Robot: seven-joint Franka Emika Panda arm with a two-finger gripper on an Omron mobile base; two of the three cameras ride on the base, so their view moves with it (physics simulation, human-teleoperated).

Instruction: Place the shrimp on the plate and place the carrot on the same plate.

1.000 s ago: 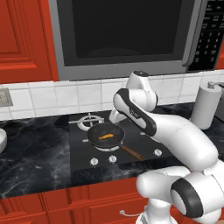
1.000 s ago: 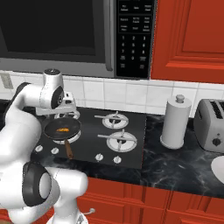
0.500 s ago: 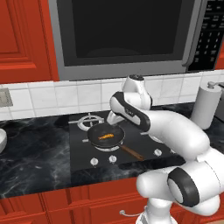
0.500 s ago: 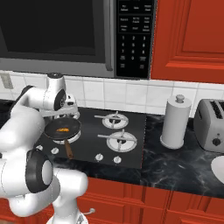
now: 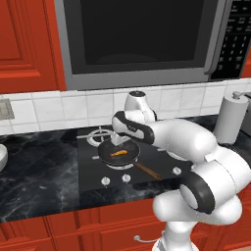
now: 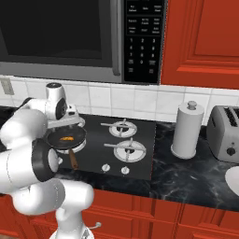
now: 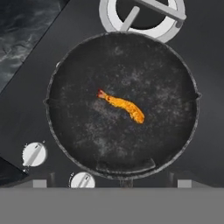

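- Red cabinets, dark marble bench (image 5: 39,171), black hob at frame centre.
- Shrimp (image 7: 122,105) lies alone mid-pan (image 7: 78,144), pan on the front-left burner.
- Tool (image 5: 119,139) hovers just above the pan, jaws spread wide, holding nothing.
- Shrimp looks light, small, likely slick and curved; best pinched across its thicker middle.
- Low pan rim rings it; room all round. Pan handle (image 5: 147,170) points toward lower right.

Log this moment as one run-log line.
phase: approach | tool: open, above pan | shrimp: lying in pan, untouched | pan: on stove burner
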